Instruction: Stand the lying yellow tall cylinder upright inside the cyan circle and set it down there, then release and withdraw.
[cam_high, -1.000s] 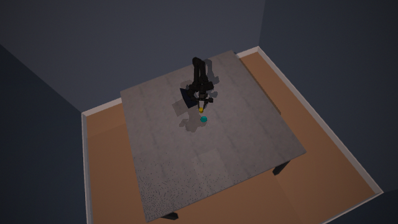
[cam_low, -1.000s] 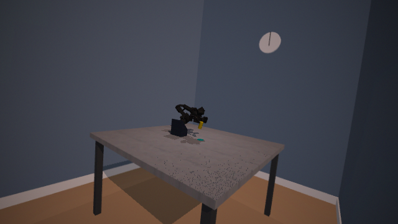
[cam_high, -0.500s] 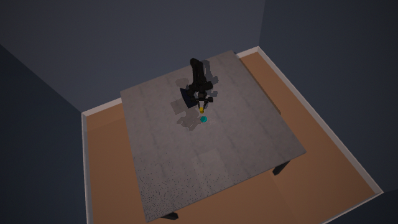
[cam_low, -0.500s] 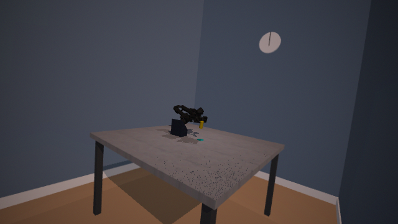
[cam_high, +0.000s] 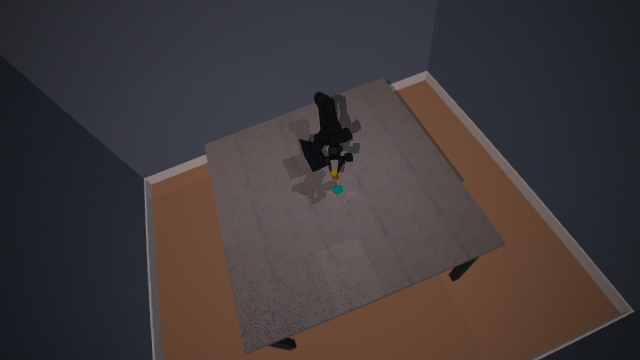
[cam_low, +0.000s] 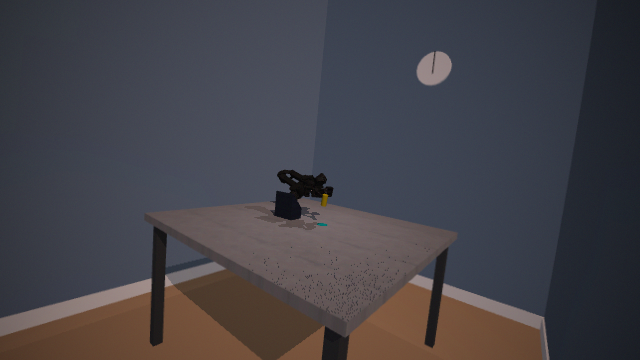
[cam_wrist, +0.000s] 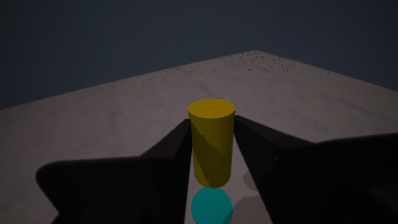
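The yellow tall cylinder (cam_high: 335, 175) (cam_low: 324, 200) (cam_wrist: 212, 145) is held off the table, close to upright. My gripper (cam_high: 334, 172) (cam_low: 325, 195) (cam_wrist: 211, 122) is shut on it, with one finger on each side near its upper end. The cyan circle (cam_high: 338, 190) (cam_low: 322, 224) (cam_wrist: 212, 206) lies flat on the table. In the wrist view it shows just below the cylinder's lower end; in the exterior view it is well below the cylinder. In the top view the cylinder is a little behind the circle, on the arm's side.
A dark blue panel-like block (cam_high: 312, 156) (cam_low: 287, 205) stands on the table (cam_high: 410, 215) (cam_low: 240, 235) beside the arm, close to the gripper. The arm's shadow falls on the table near the circle. A round clock (cam_low: 434, 68) hangs on the wall.
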